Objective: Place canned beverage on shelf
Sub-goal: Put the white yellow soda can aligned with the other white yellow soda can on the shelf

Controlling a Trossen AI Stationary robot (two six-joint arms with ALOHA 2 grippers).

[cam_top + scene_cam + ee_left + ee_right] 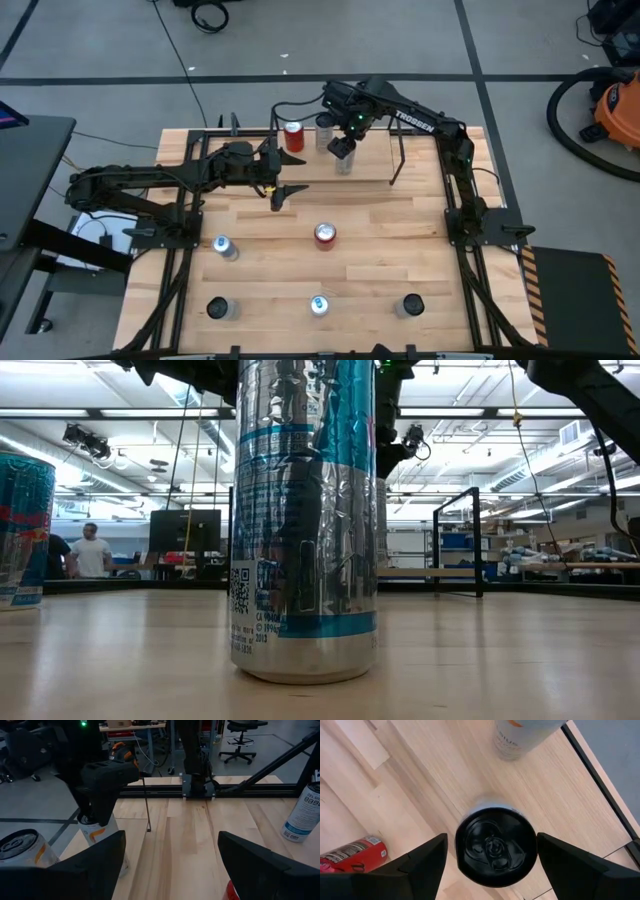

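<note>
My right pincer point(490, 851) over shelf point(395, 165) at far side of table point(380, 215), fingers spread either side of black-topped can point(496, 845), can upright on shelf board; touching or not, cannot tell. Red can point(293, 135) and pale can point(325, 128) stand left of it on shelf. My left pincer point(283, 190) near shelf's left end, released, empty.

We list two black jointed arms: right arm point(420, 120) bears white lettering and a green light; fingers point(415, 865) dark, wedge-shaped.
</note>
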